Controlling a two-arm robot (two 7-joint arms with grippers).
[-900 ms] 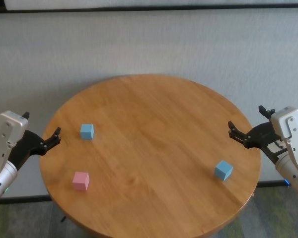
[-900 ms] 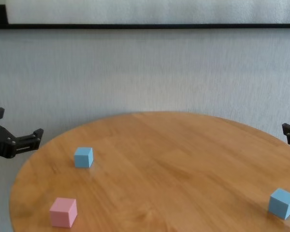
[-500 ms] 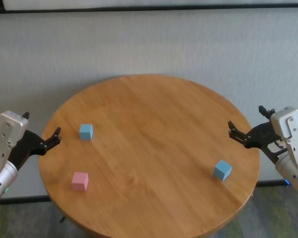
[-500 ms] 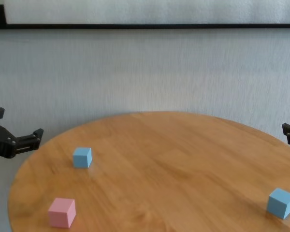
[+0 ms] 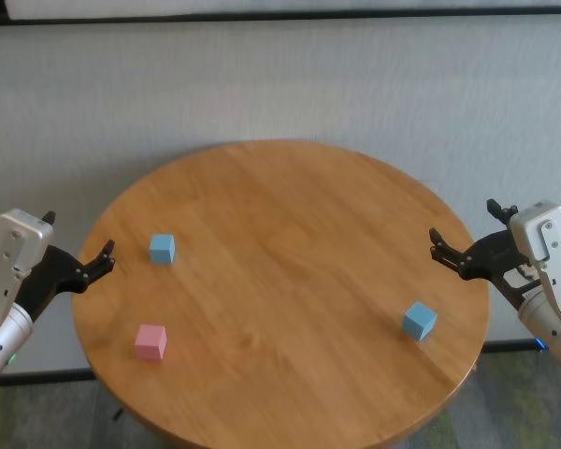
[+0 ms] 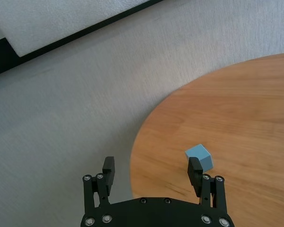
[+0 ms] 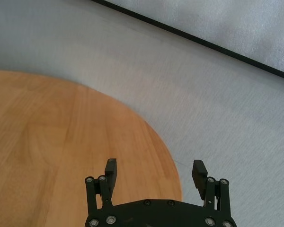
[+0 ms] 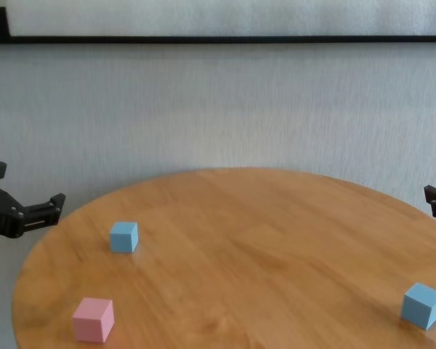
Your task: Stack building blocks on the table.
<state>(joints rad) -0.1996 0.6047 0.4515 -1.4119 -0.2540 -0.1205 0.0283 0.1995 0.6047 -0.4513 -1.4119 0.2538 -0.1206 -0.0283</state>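
Three small cubes lie apart on the round wooden table (image 5: 290, 196). A light blue cube (image 5: 162, 248) lies at the left, also in the chest view (image 8: 123, 237) and the left wrist view (image 6: 199, 156). A pale pink cube (image 5: 151, 341) lies nearer the front left (image 8: 93, 319). The second light blue cube (image 5: 418, 321) lies at the front right (image 8: 423, 305). My left gripper (image 5: 78, 234) is open and empty, off the table's left edge (image 6: 151, 165). My right gripper (image 5: 465, 221) is open and empty, off the right edge (image 7: 155, 166).
Grey carpeted floor surrounds the table. A white wall with a black baseboard (image 5: 280, 14) runs along the back.
The table and cubes have shifted very slightly left in both views. Both grippers hold the same pose, open and empty.
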